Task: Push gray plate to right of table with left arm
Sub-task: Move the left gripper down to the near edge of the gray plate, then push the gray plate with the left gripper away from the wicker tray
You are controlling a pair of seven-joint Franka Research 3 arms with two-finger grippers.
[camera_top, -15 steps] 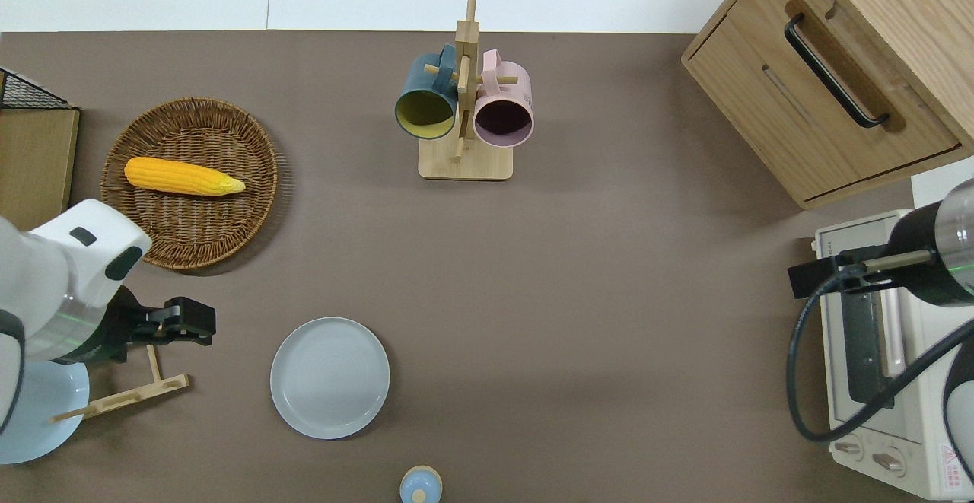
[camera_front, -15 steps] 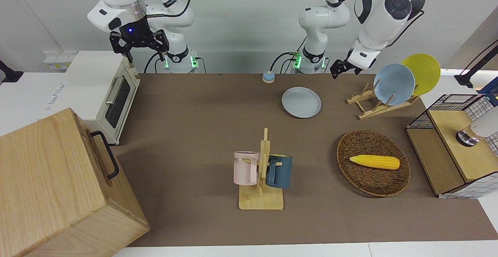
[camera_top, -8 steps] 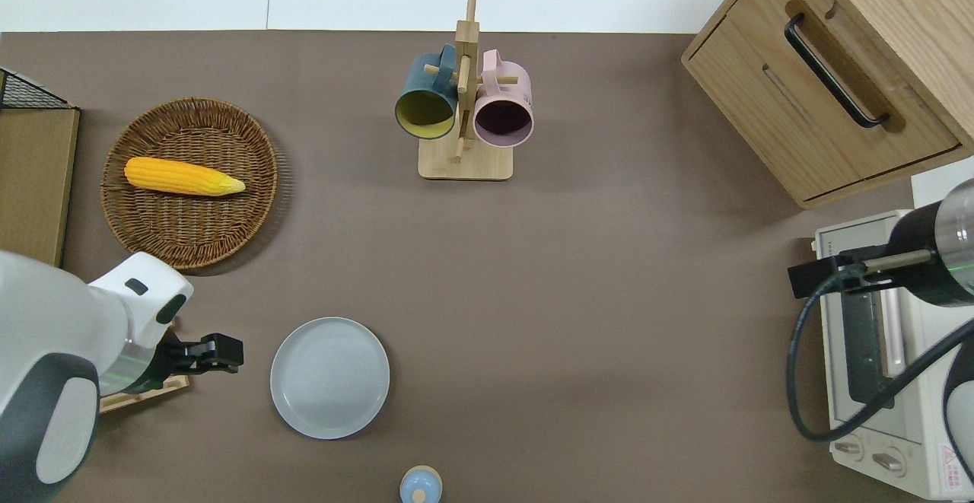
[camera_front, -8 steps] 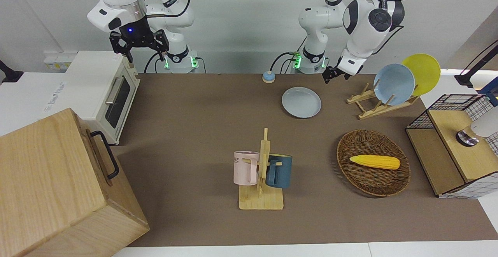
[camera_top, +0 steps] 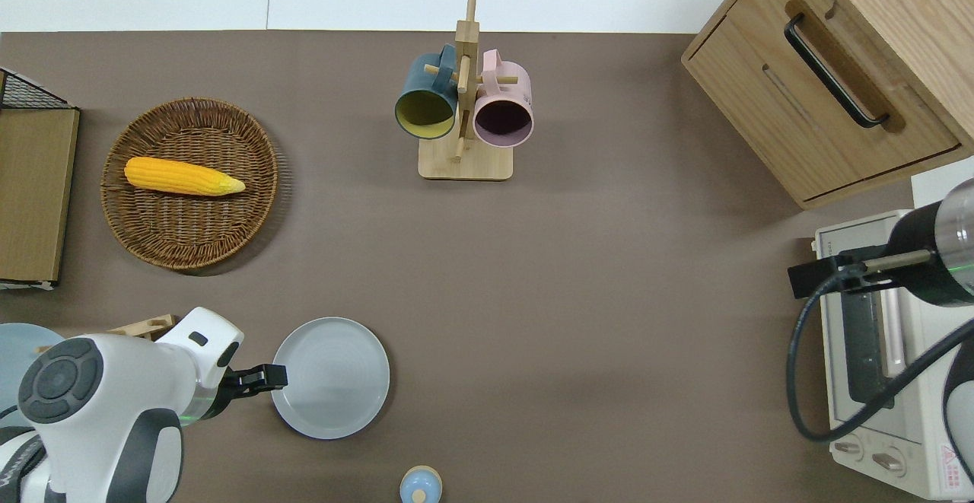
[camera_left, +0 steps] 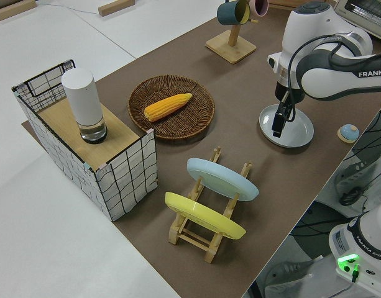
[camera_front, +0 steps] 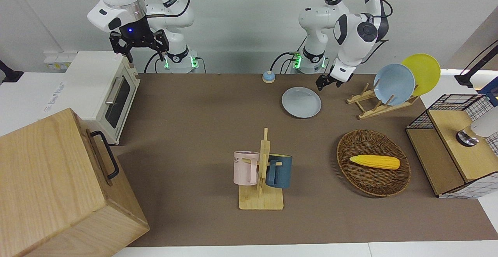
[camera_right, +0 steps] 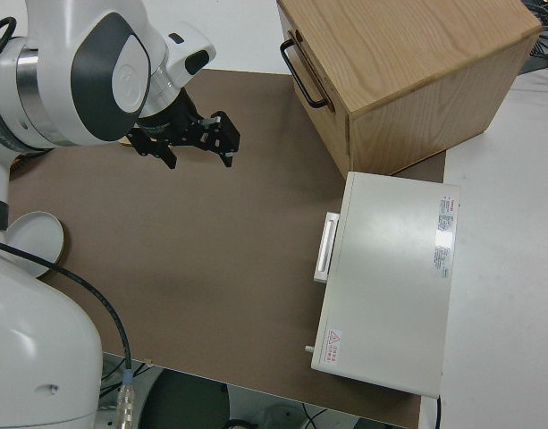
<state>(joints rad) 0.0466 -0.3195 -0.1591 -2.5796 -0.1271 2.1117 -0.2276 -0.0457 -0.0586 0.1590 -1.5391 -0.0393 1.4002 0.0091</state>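
The gray plate [camera_top: 330,377] lay flat on the desk [camera_top: 609,297], between the wooden plate rack [camera_front: 373,103] and a small blue bell [camera_top: 420,485]. The left gripper [camera_top: 272,376] hung low at the plate's rim on the rack's side; it was wide open. The right arm was parked.

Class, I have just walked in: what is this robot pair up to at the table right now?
The left gripper sits low at the rim of the gray plate, on the side toward the left arm's end of the table, placed to push it. The plate lies flat near the robots. The right arm is parked.
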